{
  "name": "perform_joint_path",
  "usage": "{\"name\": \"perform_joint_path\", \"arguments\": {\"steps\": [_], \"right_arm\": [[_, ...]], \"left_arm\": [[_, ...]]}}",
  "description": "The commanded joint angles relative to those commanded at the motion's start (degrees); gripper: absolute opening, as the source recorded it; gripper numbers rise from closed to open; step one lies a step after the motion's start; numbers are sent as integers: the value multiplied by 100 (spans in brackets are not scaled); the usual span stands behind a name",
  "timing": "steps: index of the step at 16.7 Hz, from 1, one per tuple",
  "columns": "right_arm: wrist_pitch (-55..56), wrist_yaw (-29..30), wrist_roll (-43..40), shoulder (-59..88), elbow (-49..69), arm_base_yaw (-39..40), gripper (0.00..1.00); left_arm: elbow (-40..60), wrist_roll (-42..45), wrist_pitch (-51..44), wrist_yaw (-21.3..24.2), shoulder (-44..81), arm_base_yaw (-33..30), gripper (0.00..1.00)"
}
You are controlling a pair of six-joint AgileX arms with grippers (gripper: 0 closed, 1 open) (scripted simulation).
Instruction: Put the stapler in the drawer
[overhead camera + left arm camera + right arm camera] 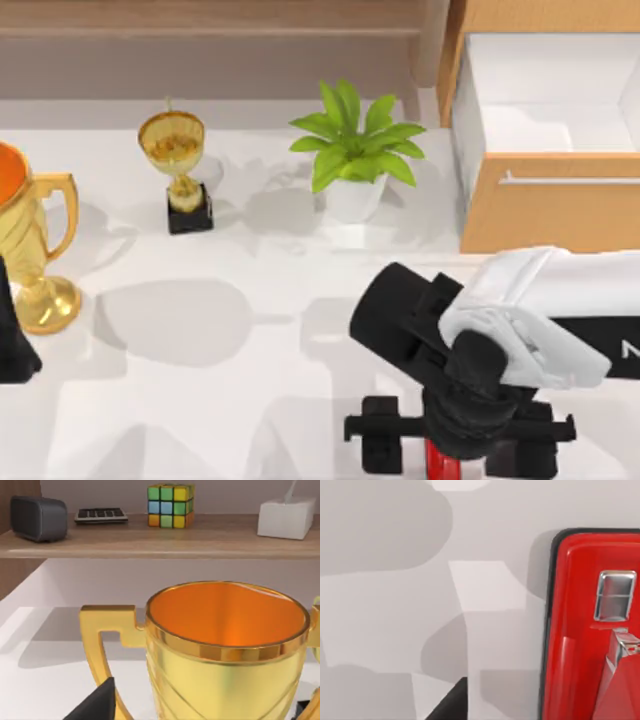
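- The top view looks down over my table (pixel 250 330).
- My left wrist view faces the large trophy (pixel 225 650) closely.
- My right wrist view sits just above the stapler (pixel 590 630), shared with the top view.

The drawer (pixel 545 150) stands pulled out at the table's back right, its white inside open from above. Just to its left the potted plant (pixel 355 150) crowds that side. Farther left stand a small trophy (pixel 180 170) and a large gold cup (pixel 30 250) at the left edge. Bare tabletop (pixel 240 400) lies wide between them and the front. The right arm (pixel 480 340) hangs over the stapler (pixel 440 462).
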Motion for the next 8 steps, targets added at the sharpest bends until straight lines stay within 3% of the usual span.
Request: {"name": "perform_joint_path", "arguments": {"steps": [8], "right_arm": [[0,0,0,0,0,0,2]], "left_arm": [[0,0,0,0,0,0,100]]}}
